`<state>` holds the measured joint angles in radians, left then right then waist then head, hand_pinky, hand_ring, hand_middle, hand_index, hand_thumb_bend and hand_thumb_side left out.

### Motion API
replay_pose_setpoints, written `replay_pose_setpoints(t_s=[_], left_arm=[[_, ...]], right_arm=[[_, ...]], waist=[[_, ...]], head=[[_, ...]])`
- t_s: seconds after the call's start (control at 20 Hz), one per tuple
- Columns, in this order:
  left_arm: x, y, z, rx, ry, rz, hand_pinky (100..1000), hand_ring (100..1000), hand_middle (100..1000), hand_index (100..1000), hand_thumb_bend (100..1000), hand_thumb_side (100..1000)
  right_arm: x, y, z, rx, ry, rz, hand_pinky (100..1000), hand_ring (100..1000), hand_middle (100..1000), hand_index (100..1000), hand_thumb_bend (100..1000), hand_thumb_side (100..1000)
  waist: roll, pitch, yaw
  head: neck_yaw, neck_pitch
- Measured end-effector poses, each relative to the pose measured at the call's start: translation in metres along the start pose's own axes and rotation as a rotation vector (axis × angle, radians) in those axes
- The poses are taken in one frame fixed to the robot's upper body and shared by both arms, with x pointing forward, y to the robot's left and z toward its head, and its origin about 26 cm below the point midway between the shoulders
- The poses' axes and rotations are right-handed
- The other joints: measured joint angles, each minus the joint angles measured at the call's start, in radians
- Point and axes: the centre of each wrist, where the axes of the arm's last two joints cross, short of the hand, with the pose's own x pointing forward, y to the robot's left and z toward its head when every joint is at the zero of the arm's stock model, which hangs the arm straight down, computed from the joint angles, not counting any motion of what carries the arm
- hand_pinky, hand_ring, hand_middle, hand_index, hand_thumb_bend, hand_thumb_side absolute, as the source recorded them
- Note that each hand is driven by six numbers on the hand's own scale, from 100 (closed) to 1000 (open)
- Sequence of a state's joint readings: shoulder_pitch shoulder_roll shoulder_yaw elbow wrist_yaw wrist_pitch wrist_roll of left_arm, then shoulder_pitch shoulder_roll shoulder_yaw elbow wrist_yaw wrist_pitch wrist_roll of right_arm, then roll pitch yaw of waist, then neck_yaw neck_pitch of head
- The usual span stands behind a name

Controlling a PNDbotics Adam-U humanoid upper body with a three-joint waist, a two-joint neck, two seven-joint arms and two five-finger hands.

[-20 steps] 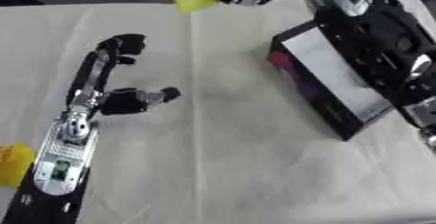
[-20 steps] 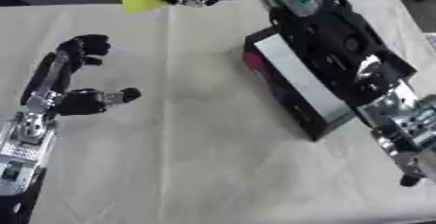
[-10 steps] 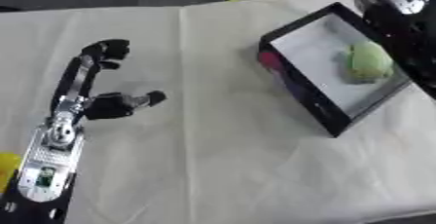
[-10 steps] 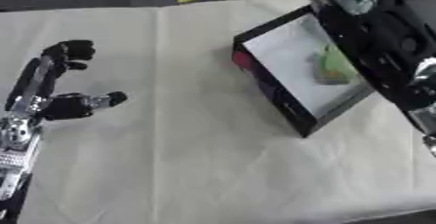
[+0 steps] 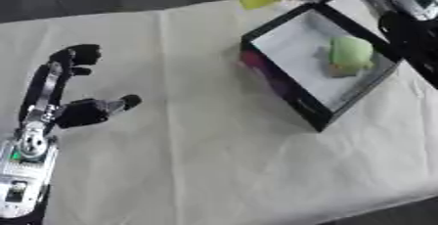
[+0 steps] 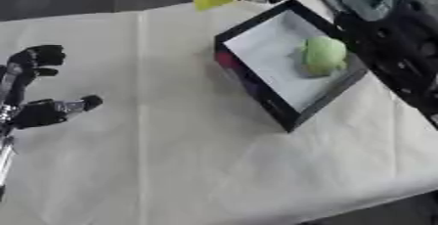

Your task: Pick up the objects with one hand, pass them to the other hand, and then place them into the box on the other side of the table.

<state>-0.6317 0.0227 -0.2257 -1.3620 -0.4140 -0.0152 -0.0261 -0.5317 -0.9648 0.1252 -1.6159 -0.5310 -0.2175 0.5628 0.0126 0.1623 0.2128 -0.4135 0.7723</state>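
Green lumpy object [image 5: 351, 53] in black box [image 5: 287, 92], white-lined

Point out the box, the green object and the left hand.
box [image 5: 289, 96], left eye view, on its dark near wall.
green object [image 6: 323, 53], right eye view, on its middle, inside the box.
left hand [image 5: 60, 94], left eye view, on the palm.

The left hand [image 5: 64, 106] is black with silver links and dark rounded fingertips on a silver forearm bearing a small green mark, and the right arm [image 6: 385, 38] is bulky, black, with a grey panel.
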Motion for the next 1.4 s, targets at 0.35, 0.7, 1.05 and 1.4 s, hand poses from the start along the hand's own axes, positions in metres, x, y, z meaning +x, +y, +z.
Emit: replay_pose_setpoints(t_s=[0.35,0.7,1.05,1.4], left_arm=[[0.007,0.006,0.0,0.032,-0.019,0.006,761,763,692,800,854,235],[0.008,0.01,0.001,0.048,-0.021,0.008,762,764,693,798,856,235],[0.009,0.01,0.001,0.052,-0.023,0.009,763,765,694,799,859,240],[0.009,0.01,0.001,0.049,-0.02,0.009,762,763,693,798,867,239]], right_arm=[[-0.012,0.002,0.027,-0.059,0.072,0.034,986,750,462,717,100,294],[-0.03,0.007,0.053,-0.1,0.169,0.094,979,749,470,718,100,252],[-0.046,0.012,0.071,-0.108,0.237,0.174,971,757,514,738,100,221],[-0.054,0.012,0.08,-0.095,0.279,0.27,998,891,820,961,100,140]], waist=[[0.012,0.0,-0.004],[0.024,0.0,-0.006],[0.029,0.0,-0.005],[0.029,0.0,-0.003]], head=[[-0.033,-0.002],[-0.038,-0.002],[-0.033,-0.002],[-0.029,-0.002]])
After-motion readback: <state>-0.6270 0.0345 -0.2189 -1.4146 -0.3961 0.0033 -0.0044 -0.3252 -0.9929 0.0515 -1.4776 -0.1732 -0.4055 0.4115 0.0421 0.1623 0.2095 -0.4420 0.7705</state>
